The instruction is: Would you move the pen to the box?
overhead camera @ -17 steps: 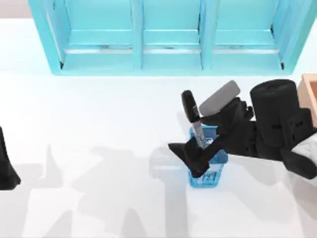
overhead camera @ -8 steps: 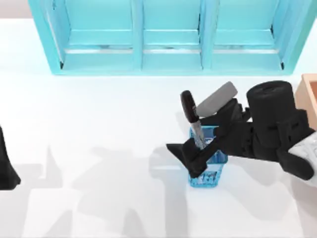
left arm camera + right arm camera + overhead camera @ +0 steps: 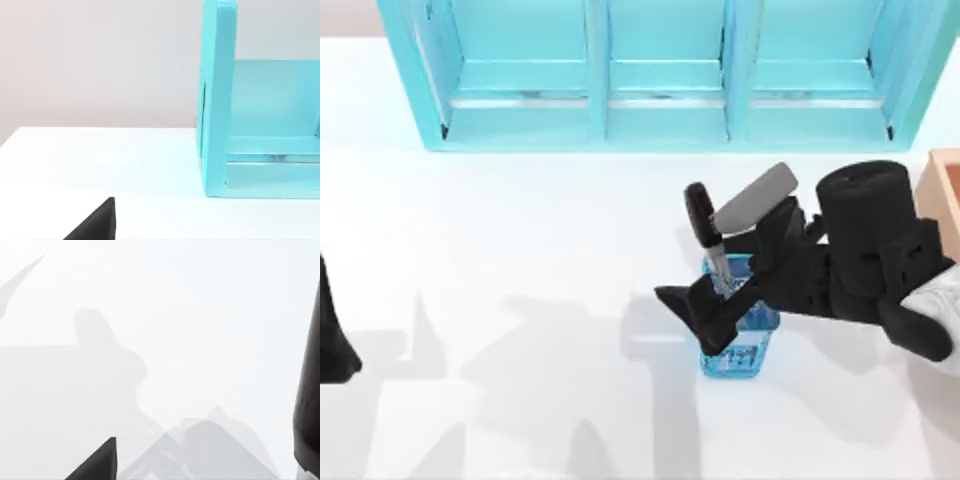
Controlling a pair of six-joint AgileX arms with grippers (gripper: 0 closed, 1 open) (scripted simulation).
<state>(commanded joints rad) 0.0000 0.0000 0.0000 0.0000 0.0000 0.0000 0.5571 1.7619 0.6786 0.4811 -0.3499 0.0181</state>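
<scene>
The pen (image 3: 701, 215) stands tilted in a small blue mesh cup (image 3: 740, 355) right of the table's middle. Its black cap sticks up above the rim and its silver barrel runs down inside. My right gripper (image 3: 710, 315) hangs low over the cup, fingers open on either side of the barrel, just below the cap. In the right wrist view one dark fingertip (image 3: 97, 462) shows over white table, and a black upright shape (image 3: 307, 415) stands at the edge. The tan box (image 3: 945, 185) peeks in at the right edge, behind the right arm. My left arm (image 3: 332, 335) is parked at the left edge.
A big turquoise shelf unit (image 3: 660, 70) spans the back of the table, and its side wall (image 3: 220, 100) shows in the left wrist view. White tabletop stretches between the left arm and the cup.
The right arm has shifted slightly left and still hangs low over the cup. The pen has barely moved. The left arm is unchanged.
</scene>
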